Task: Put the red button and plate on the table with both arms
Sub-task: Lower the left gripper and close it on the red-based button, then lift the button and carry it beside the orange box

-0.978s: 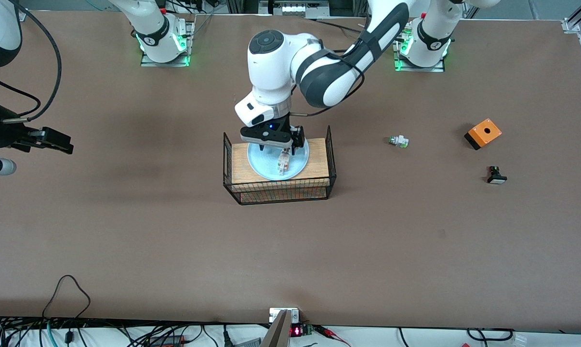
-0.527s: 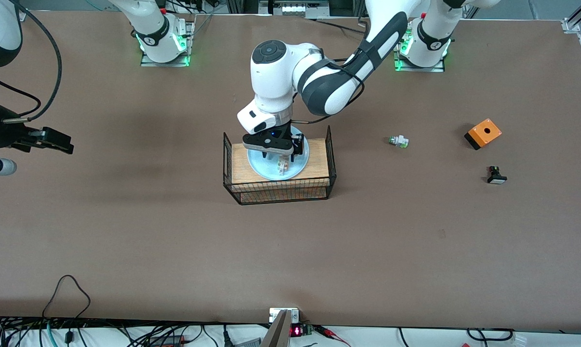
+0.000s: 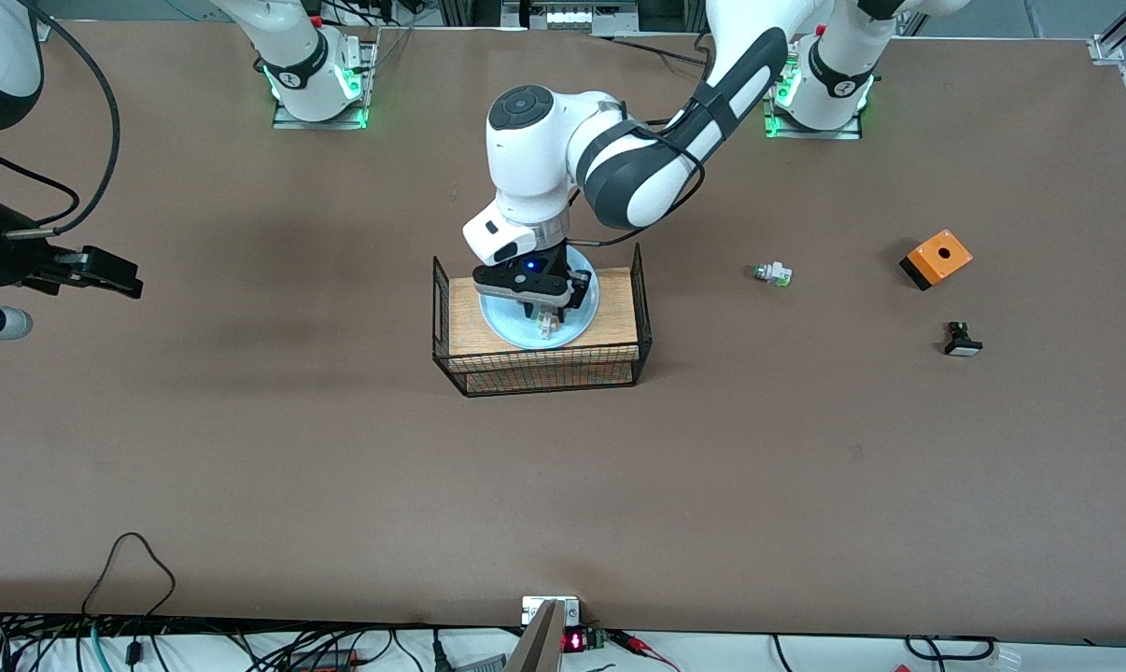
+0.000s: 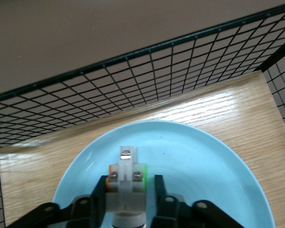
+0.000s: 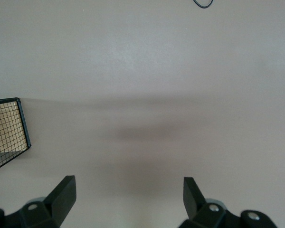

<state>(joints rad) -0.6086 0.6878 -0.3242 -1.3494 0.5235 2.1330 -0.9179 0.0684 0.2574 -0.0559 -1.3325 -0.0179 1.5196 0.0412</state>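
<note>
The pale blue plate (image 3: 499,320) (image 4: 204,166) lies on the wooden top of a black wire rack (image 3: 544,373) in the middle of the table (image 3: 339,467). The red button (image 3: 548,323) (image 4: 127,173) lies on the plate; only its whitish body with an orange and a green side shows, its cap is hidden. My left gripper (image 3: 545,315) (image 4: 129,190) is down over the plate, its fingers closed in on the two sides of the button's body. My right gripper (image 3: 130,280) (image 5: 128,190) waits open over bare table at the right arm's end, nothing between its fingers.
The rack's wire walls (image 4: 133,71) rise round the plate. Toward the left arm's end lie a green-capped white piece (image 3: 772,273), an orange box (image 3: 936,258) and a black piece with a white cap (image 3: 962,342). Cables run along the table's near edge.
The left gripper has come down onto the plate and its fingers have closed from wide open onto the button. The right arm has not moved.
</note>
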